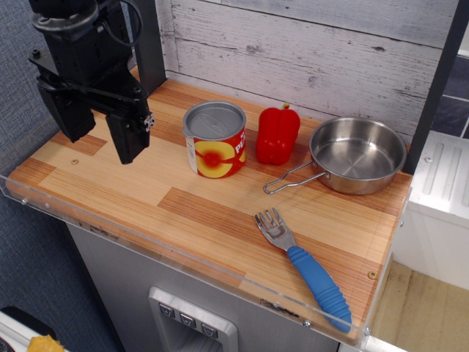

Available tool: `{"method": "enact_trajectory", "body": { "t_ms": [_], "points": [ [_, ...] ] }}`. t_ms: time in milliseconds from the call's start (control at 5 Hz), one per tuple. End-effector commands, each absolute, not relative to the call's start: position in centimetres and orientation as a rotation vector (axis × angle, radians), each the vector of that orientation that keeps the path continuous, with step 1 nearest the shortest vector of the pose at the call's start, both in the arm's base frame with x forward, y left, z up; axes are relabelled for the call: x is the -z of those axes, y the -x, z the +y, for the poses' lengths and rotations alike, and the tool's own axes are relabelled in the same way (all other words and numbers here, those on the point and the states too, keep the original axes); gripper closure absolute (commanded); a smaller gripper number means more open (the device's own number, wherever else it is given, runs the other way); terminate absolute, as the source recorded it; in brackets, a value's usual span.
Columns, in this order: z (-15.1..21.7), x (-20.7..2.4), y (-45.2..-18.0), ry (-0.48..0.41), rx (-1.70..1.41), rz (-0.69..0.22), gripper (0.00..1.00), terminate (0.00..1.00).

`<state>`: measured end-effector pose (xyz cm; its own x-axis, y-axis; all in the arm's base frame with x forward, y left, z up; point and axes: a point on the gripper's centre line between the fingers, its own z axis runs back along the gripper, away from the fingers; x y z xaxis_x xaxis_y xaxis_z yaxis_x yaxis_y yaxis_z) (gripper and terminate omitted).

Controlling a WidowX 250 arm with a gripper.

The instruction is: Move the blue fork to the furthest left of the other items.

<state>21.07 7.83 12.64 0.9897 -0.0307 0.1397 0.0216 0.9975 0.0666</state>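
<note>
The blue fork (304, 264) lies on the wooden counter at the front right, silver head toward the back left, ribbed blue handle reaching the front right corner. Behind it, in a row, stand the red-and-yellow tin can (214, 139), the red bell pepper (278, 135) and the small steel pan (357, 155) with its wire handle pointing front left. My black gripper (101, 139) hangs over the counter's left part, to the left of the can and far from the fork. Its two fingers (128, 136) stand apart with nothing between them.
A clear plastic lip (183, 253) runs along the counter's front edge. A whitewashed plank wall (308, 51) closes the back. A dark post (432, 81) stands at the right behind the pan. Bare wood lies between the gripper and the can.
</note>
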Motion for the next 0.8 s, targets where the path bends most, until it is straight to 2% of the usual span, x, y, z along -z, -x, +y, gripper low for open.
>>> {"method": "enact_trajectory", "body": {
  "t_ms": [0, 200, 600],
  "points": [
    [7.8, -12.6, -21.1, -0.065, 0.026, -0.141, 0.0, 0.0],
    [5.6, -12.7, -21.1, -0.045, -0.019, -0.162, 0.0, 0.0],
    [-1.6, -10.3, -23.5, 0.027, -0.081, -0.172, 0.0, 0.0]
  ]
}}
